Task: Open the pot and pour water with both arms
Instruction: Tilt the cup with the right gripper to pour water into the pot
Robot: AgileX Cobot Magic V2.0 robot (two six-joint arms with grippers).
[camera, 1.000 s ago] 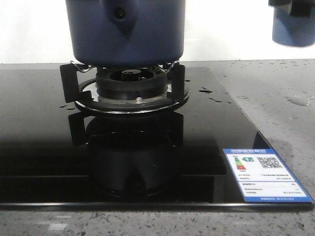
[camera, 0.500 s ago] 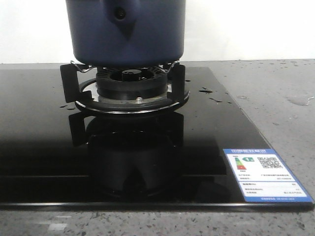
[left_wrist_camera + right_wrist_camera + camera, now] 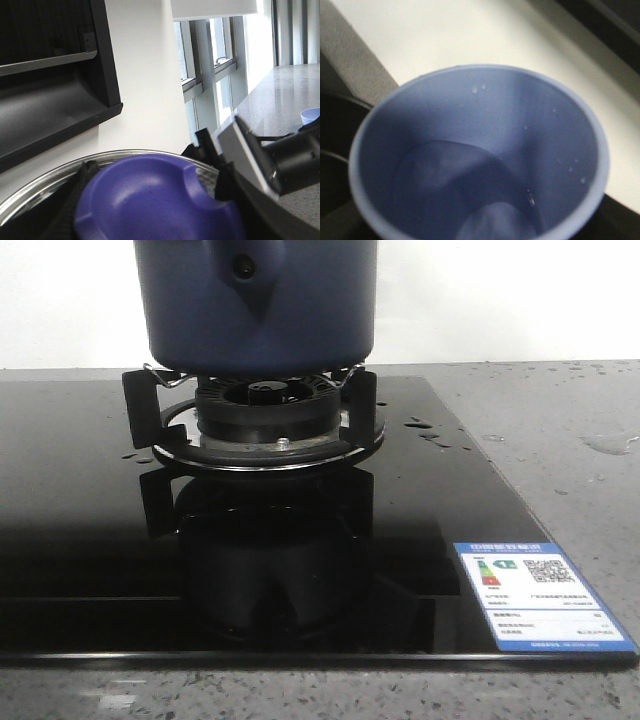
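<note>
The pot (image 3: 255, 305) runs off the top of the front view, so its rim and lid are out of sight there, and neither arm shows in that view. From the left wrist, the purple knob (image 3: 155, 200) fills the foreground, blurred and cut by the lower edge; the fingers holding it can be made out on either side. From the right wrist, the pale blue cup (image 3: 480, 155) blocks most of the gripper, and its base is cropped and soft.

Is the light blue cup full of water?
No, only partly filled. The cup shows bare inside walls with droplets above a visible waterline.
</note>
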